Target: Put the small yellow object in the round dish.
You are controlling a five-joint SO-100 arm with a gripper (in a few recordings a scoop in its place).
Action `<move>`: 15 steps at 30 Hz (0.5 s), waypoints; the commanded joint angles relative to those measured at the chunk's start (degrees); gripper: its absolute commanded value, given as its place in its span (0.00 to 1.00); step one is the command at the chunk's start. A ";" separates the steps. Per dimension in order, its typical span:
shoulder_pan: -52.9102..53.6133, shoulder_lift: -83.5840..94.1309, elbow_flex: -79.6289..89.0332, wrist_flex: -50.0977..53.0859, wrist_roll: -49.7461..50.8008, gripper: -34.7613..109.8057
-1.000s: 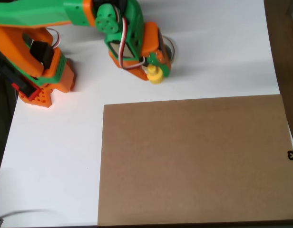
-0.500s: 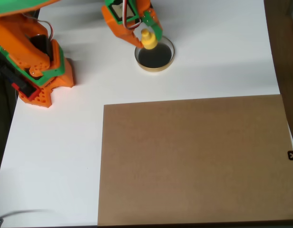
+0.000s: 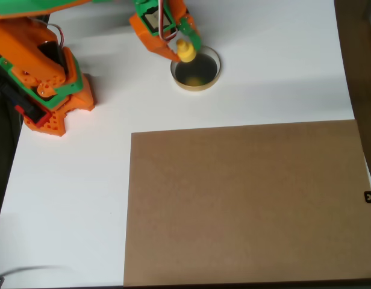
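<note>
In the overhead view, the small yellow object sits between the orange and green fingers of my gripper, which is shut on it. In the picture it overlaps the upper-left rim of the round dish, a shallow tan-rimmed dish with a dark inside. A faint yellow glint shows on that dark inside, below the object. How high the object hangs above the dish I cannot tell.
The arm's orange and green base stands at the left on the white table. A large brown cardboard sheet covers the lower right. A darker edge runs down the far right of the table.
The gripper has drawn back toward the top of the picture with the yellow object, uncovering the dish. The object went from the dish's lower rim to over its upper-left rim.
</note>
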 commanded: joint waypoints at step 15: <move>-0.18 0.62 2.90 -6.24 1.93 0.30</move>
